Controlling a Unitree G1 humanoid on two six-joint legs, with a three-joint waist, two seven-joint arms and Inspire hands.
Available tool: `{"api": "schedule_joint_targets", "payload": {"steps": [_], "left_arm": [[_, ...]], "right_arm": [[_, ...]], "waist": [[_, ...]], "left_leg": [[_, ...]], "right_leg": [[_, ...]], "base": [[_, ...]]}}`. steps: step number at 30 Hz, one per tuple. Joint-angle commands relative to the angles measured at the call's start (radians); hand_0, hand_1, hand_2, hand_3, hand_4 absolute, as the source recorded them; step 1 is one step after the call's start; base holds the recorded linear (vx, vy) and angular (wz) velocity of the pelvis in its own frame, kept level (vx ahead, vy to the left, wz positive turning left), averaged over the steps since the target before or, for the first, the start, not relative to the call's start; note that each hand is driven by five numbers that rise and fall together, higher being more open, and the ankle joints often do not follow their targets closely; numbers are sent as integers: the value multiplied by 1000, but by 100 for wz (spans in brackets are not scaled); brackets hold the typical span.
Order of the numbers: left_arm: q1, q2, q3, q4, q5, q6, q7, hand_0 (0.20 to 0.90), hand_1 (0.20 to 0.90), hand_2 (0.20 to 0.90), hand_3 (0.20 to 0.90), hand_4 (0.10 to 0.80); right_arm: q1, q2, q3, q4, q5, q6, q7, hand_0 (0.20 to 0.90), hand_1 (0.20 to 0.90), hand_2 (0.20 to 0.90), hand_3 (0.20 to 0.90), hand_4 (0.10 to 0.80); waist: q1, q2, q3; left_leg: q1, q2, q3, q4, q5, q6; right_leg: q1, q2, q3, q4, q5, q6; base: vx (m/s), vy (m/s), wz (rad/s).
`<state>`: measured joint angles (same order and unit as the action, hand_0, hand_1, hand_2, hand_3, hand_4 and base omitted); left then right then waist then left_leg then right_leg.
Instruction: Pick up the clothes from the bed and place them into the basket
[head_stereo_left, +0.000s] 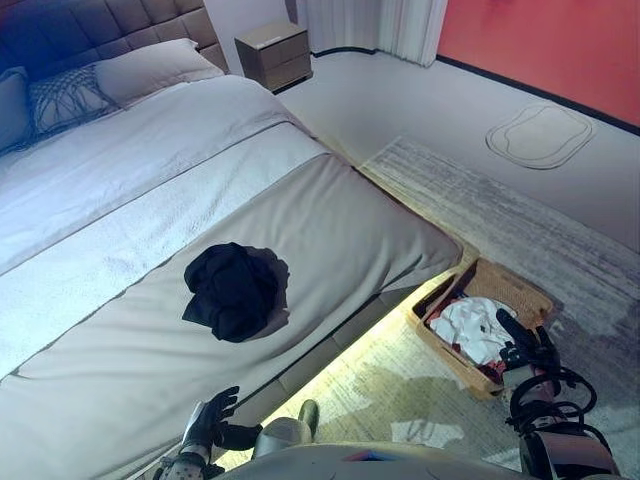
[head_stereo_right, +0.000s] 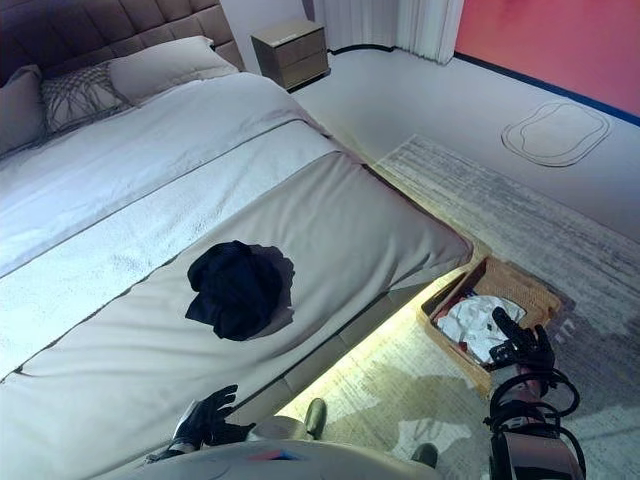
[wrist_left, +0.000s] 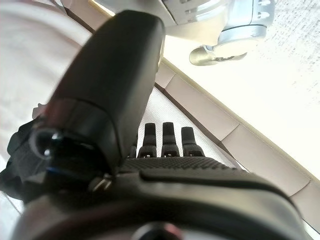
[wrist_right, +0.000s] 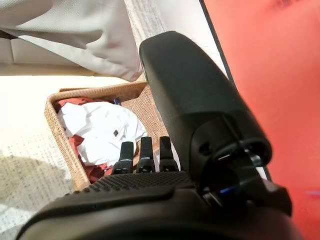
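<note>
1. The bed (head_stereo_left: 330, 230) fills the left of the head views, with a grey cover over its foot end and pillows (head_stereo_left: 150, 68) at the tufted headboard.
2. A grey patterned rug (head_stereo_left: 520, 220) lies on the floor to the bed's right.
3. The wicker basket (head_stereo_left: 533, 296) sits on the rug just beside the bed's near corner, holding a white garment (head_stereo_left: 470, 328) over something red.
4. A crumpled black garment (head_stereo_left: 232, 290) lies on the grey cover, well apart from the basket.
5. The left hand (head_stereo_left: 212, 420) hovers at the bed's near edge, fingers straight and spread, holding nothing.
6. The right hand (head_stereo_left: 525, 350) hangs above the basket's near end, fingers extended, empty.
</note>
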<state>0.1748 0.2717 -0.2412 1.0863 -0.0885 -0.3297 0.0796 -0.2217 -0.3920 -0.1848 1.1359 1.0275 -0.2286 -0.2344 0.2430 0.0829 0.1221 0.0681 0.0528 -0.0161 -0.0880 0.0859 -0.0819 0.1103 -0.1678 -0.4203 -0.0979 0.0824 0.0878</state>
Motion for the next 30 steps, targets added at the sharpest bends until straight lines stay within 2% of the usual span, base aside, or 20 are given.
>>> {"api": "schedule_joint_targets", "payload": {"steps": [1,9,14,15,18,19,20,21,23,24,25,27,28,30], "left_arm": [[-58,13,-52,34,-43,-58,23,900,900,900,900,800],[-60,11,-41,38,-56,-75,23,900,900,900,900,800],[-75,19,-21,34,-63,-63,14,900,900,900,900,800],[-84,22,-5,39,-85,-65,5,900,900,900,900,800],[-79,31,41,49,-88,-53,-17,900,900,900,900,800],[-68,30,59,60,-78,-51,-14,900,900,900,900,800],[-60,29,69,66,-58,-54,-15,900,900,900,900,800],[-46,30,85,75,-23,-56,-17,900,900,900,900,800],[-41,33,90,75,28,-45,-25,900,900,900,900,800],[-40,33,89,74,29,-44,-25,900,900,900,900,800],[-61,34,71,67,29,-22,-25,900,900,900,900,800],[-79,27,58,63,13,2,-10,900,900,900,900,800],[-83,20,55,59,7,-4,-9,900,900,900,900,800],[-86,21,53,36,-4,-7,-6,900,900,900,900,800]], "right_arm": [[-76,-82,3,-39,-31,-44,30,900,900,900,900,800],[-56,-44,42,-25,-83,-30,62,900,900,900,900,800],[-72,-9,108,-27,-141,-12,69,900,900,900,900,800],[-86,4,143,-20,-173,3,78,900,900,900,900,800],[-110,24,208,0,-204,17,67,900,900,900,900,800],[-111,30,226,8,-208,17,67,900,900,900,900,800],[-109,33,229,8,-208,11,59,900,900,900,900,800],[-97,39,226,3,-233,15,58,900,900,900,900,800],[-67,33,211,-11,-285,7,59,900,900,900,900,800],[-66,33,210,-12,-287,7,58,900,900,900,900,800],[-55,15,207,-16,-356,8,75,900,900,900,900,800],[-49,-2,237,-25,-488,-4,94,900,900,900,900,800],[-54,-9,265,-38,-586,7,90,900,900,900,900,800],[-60,-27,304,-55,-694,29,98,900,900,900,900,800]], "waist": [[20,-14,-14],[37,-21,-13],[94,-32,-4],[124,-34,-1],[182,-39,1],[192,-48,-2],[196,-51,-2],[192,-53,-5],[152,-58,-11],[151,-58,-13],[112,-64,-9],[95,-62,-8],[86,-64,-12],[83,-67,-23]], "left_leg": [[-57,-44,-2,7,-13,-21],[-58,-39,-10,8,-6,-23],[-68,-36,-58,27,10,-32],[-81,-34,-80,39,15,-35],[-105,-22,-118,48,29,-47],[-97,-8,-114,36,16,-61],[-105,1,-96,44,20,-65],[-124,24,-29,67,30,-73],[-165,88,186,131,64,-92],[-168,88,185,134,63,-92],[-173,128,346,160,61,-87],[-183,117,362,128,58,-78],[-166,97,377,101,40,-57],[-142,70,386,83,22,-25]], "right_leg": [[52,28,-58,62,-90,-10],[57,37,-70,82,-110,-22],[70,45,-93,106,-134,-40],[76,49,-104,116,-146,-49],[92,67,-128,135,-176,-67],[109,79,-120,133,-207,-68],[115,80,-135,132,-206,-68],[124,79,-173,122,-195,-62],[137,70,-272,86,-154,-42],[137,71,-273,83,-152,-42],[138,54,-341,94,-133,-35],[138,35,-346,118,-129,-14],[130,17,-338,144,-137,-3],[127,-1,-321,176,-158,0]], "base": [[-30,9,0],[-39,0,2],[-60,-36,26],[-28,-51,29],[40,-70,36],[125,-68,63],[108,-20,48],[11,104,39],[-14,132,125],[-69,179,168],[-29,204,125],[54,288,123],[117,269,116],[135,227,23]]}}
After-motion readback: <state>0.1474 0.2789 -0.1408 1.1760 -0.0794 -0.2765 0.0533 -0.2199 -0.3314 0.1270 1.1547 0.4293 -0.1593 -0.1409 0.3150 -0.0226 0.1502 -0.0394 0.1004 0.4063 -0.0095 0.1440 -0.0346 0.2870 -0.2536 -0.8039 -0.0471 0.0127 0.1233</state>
